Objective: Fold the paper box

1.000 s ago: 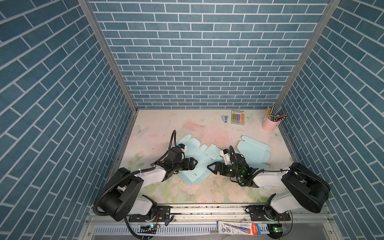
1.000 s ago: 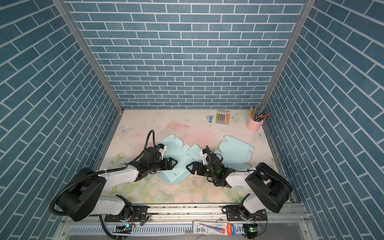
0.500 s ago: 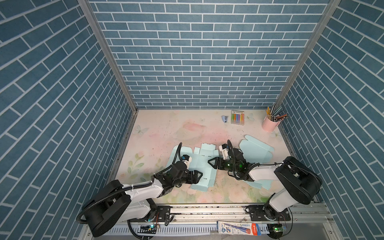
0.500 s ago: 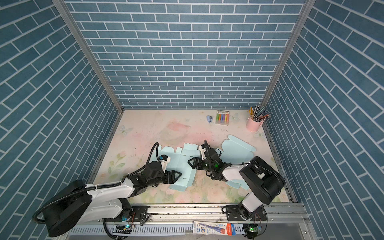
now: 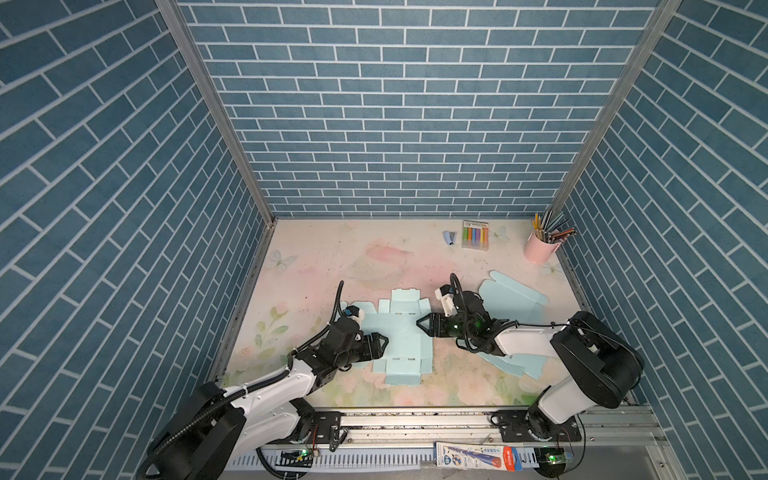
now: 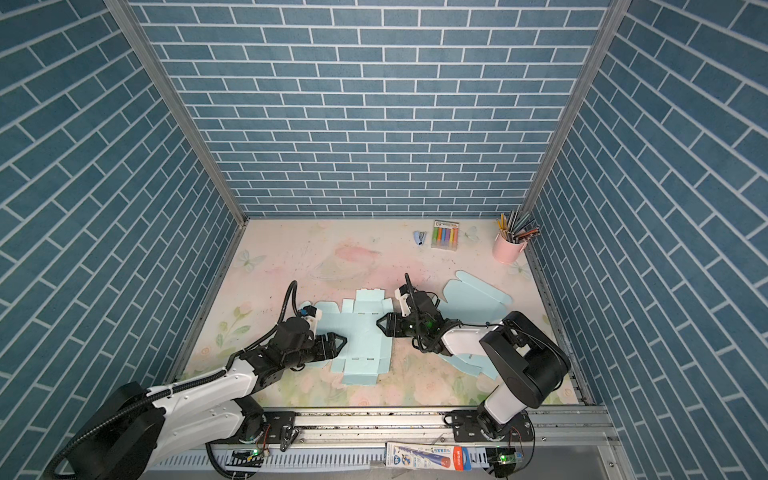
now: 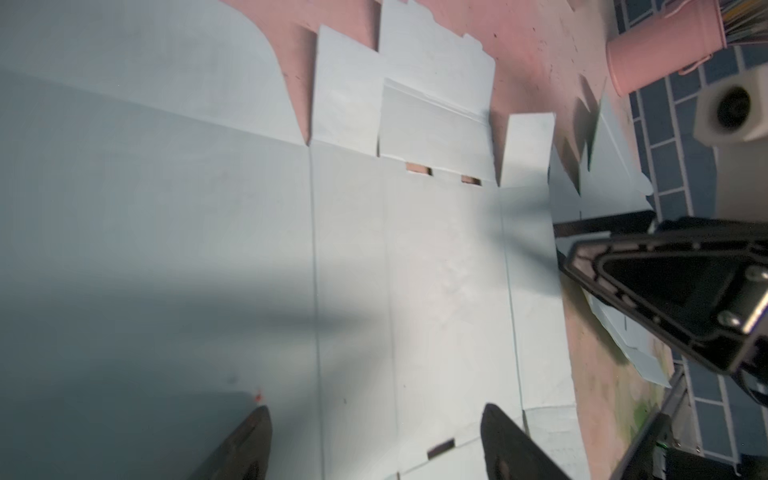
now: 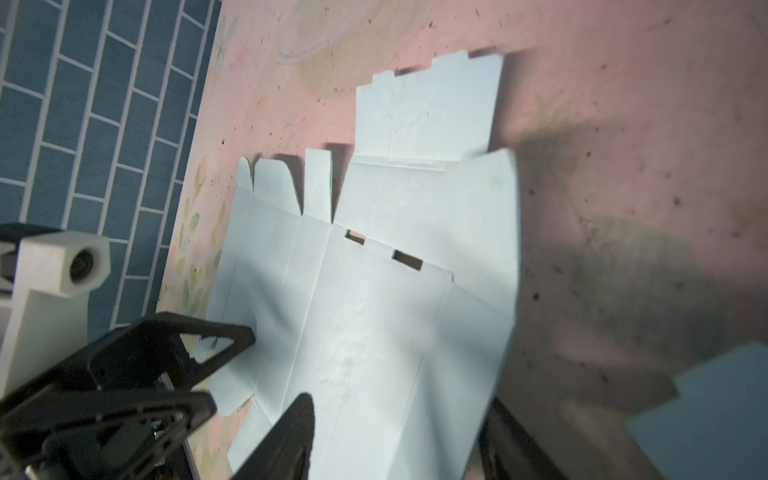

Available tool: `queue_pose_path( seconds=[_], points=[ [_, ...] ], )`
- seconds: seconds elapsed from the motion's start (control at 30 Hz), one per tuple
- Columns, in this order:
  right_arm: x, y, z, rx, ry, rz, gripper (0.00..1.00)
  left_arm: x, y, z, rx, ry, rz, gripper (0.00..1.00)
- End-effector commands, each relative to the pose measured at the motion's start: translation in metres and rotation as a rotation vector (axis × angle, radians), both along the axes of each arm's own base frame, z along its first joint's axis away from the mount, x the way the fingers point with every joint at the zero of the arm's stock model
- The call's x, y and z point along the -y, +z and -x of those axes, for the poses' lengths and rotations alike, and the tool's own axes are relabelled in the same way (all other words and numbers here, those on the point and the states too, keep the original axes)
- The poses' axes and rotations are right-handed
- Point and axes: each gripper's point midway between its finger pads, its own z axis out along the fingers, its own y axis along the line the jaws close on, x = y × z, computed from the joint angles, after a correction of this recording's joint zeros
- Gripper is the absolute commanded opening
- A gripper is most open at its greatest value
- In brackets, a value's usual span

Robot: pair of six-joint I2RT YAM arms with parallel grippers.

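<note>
The paper box is a flat light-blue blank (image 5: 401, 332) (image 6: 365, 332) lying unfolded on the table between my two grippers. My left gripper (image 5: 382, 344) (image 7: 376, 411) is at its left side, jaws wide open just above the sheet and holding nothing. At the right edge my right gripper (image 5: 420, 325) (image 8: 400, 401) stands with its jaws part-way apart. One of its fingers (image 8: 299, 419) lies over the sheet. The other is at the outer edge of the side flap (image 8: 482, 291), which curls up slightly.
A second light-blue blank (image 5: 513, 297) lies partly under my right arm. At the back right stand a pink cup of pencils (image 5: 540, 249), a pack of markers (image 5: 475, 235) and a small blue stapler (image 5: 449, 237). Brick-pattern walls close in three sides.
The blank has turned from lying diagonally to square with the table. My left arm has pulled toward the front. My right gripper's jaws have narrowed at the blank's right edge.
</note>
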Motion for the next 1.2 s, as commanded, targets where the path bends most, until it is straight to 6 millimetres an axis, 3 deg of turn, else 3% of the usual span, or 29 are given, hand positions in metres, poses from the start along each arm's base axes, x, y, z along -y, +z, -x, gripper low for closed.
queue_pose_path(
  seconds=[0.0,0.1,0.27,0.47,0.77,1.17],
  points=[
    [0.005,0.003,0.007,-0.013,-0.017,-0.002,0.61,-0.002,-0.002,-0.007,0.022,-0.012,-0.025,0.76],
    [0.005,-0.001,0.010,-0.027,-0.011,-0.006,0.58,0.000,-0.011,-0.006,-0.002,-0.027,-0.037,0.70],
    [0.001,-0.004,0.011,-0.050,-0.016,-0.035,0.46,-0.002,-0.021,0.003,-0.031,-0.024,-0.021,0.64],
    [0.010,-0.005,0.009,-0.033,-0.057,-0.009,0.42,-0.007,-0.024,0.006,-0.033,-0.011,-0.028,0.63],
    [0.009,-0.005,0.005,-0.027,-0.073,-0.020,0.28,-0.004,-0.024,0.007,-0.031,-0.021,-0.013,0.60],
    [0.002,-0.001,0.000,-0.028,-0.078,-0.048,0.24,-0.003,-0.030,0.013,-0.025,-0.037,-0.047,0.54]
  ],
)
